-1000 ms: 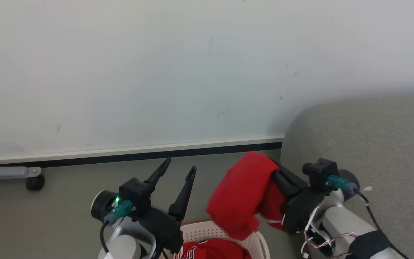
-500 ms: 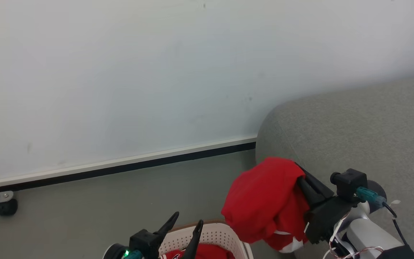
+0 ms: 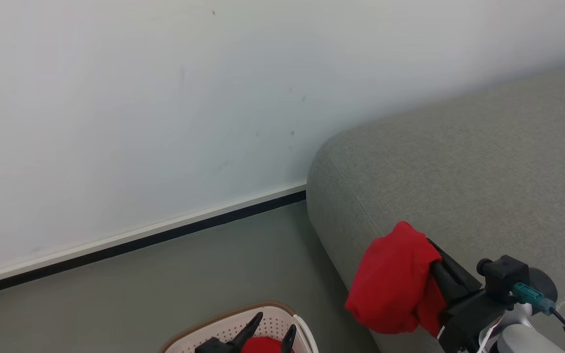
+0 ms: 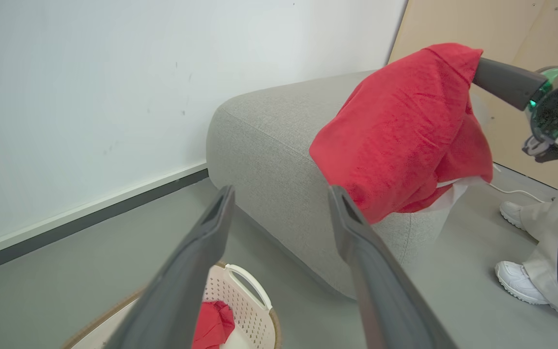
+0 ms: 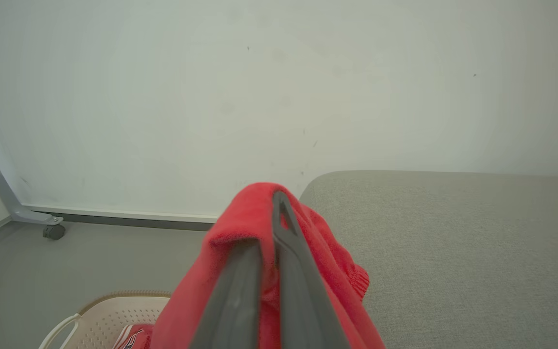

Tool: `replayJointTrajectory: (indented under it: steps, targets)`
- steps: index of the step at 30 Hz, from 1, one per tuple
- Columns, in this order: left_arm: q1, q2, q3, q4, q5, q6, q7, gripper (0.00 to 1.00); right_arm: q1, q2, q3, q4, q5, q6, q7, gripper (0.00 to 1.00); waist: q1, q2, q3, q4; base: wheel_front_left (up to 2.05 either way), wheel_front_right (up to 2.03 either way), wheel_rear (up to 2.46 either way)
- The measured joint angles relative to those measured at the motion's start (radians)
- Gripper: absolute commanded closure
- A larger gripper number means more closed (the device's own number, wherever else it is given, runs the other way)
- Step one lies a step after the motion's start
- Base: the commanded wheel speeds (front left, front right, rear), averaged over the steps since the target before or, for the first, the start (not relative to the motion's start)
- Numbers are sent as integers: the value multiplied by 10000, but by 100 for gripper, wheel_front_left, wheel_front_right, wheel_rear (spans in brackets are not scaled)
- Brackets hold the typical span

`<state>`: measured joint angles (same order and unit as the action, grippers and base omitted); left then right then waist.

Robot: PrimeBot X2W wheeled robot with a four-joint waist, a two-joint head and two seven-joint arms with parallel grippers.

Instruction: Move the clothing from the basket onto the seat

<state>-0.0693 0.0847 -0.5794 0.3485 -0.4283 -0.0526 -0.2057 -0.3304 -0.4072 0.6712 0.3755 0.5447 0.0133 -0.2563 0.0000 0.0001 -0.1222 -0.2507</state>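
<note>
Holding a red garment (image 3: 393, 284) in the right end effector (image 5: 273, 213), fingers pressed together, cloth draped over them and hanging below. Held up at the rounded corner of the grey sofa (image 3: 459, 171), over its near edge in the head view; impossible to tell whether touching the upholstery. Left end effector (image 4: 281, 190) spread wide, gripping nothing, poised above the basket (image 3: 275, 323). Basket down on the floor (image 3: 189, 274), near the sofa's end, with more red clothing (image 4: 213, 322) lying inside. Behind, a pale wall (image 3: 140, 98) with a dark skirting (image 3: 165, 236) along its foot. At the right edge of the left wrist view, white shoes (image 4: 516, 283) and pale trouser legs of a person standing on the floor beside the sofa.
</note>
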Motion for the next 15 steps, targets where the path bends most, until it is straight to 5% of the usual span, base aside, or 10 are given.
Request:
replayJointTrajectory:
  steps: [15]
  targets:
    - [117, -115, -219, -29, 75, 88, -165, 0, 136, -491, -257, -1350, -374, -372, 0, 100, 0, 0, 314, -1460, 0, 0, 0]
